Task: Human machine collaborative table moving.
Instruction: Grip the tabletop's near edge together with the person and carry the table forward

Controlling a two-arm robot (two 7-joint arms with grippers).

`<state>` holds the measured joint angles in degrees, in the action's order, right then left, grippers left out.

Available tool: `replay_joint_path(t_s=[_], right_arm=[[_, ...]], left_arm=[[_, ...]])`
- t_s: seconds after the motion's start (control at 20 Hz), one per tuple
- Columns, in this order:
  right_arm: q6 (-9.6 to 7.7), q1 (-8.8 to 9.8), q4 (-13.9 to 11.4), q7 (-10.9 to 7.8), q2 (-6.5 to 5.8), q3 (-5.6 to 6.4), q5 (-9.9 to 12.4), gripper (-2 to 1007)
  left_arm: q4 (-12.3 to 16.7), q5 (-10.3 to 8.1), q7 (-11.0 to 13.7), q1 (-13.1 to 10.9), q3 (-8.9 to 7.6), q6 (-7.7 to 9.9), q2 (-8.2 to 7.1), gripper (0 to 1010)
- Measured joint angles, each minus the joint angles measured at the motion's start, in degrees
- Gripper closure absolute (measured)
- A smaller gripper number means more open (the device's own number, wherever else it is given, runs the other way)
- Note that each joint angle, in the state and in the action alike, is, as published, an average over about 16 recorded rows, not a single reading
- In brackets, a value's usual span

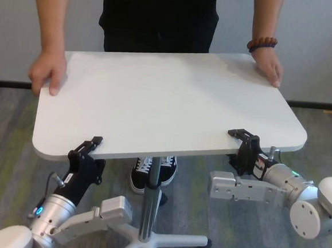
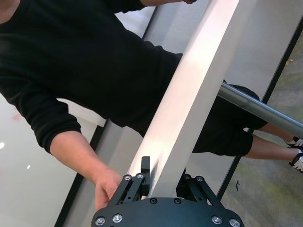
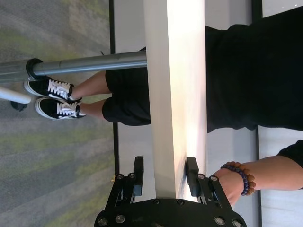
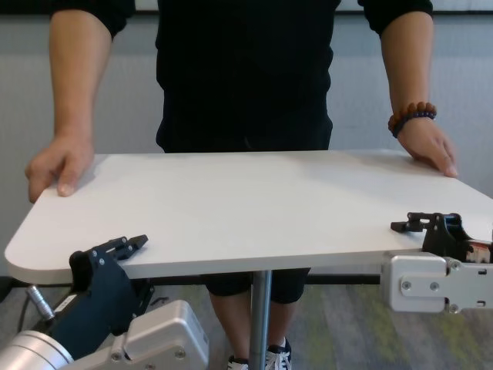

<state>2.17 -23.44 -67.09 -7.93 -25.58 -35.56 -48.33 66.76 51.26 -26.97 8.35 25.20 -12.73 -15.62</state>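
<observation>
Desk (image 1: 168, 101) edge nearest me sits clamped in both my hands: left hand (image 1: 86, 147) at its near left corner, right hand (image 1: 242, 136) at its near right. Opposite, the human (image 1: 157, 14) grips the far corners, standing on grey-green carpet (image 1: 9, 146) before a pale wall (image 1: 7, 19).

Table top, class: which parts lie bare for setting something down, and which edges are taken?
The table is bare across its middle, between the human's hands at the far corners and the tools on the near edge. Crowded: the left tool and right tool clamp the near edge; the human's hands hold the far corners.
</observation>
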Motion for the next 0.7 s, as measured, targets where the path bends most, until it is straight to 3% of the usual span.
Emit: replay_joint_path(t_s=[0.7], right_arm=[[-1.11, -0.61, 0.38, -1.33, 0.43, -0.44, -0.75, 477]], left_arm=[[-0.03, -0.01, 0.01, 0.03, -0.02, -0.02, -0.02, 717]])
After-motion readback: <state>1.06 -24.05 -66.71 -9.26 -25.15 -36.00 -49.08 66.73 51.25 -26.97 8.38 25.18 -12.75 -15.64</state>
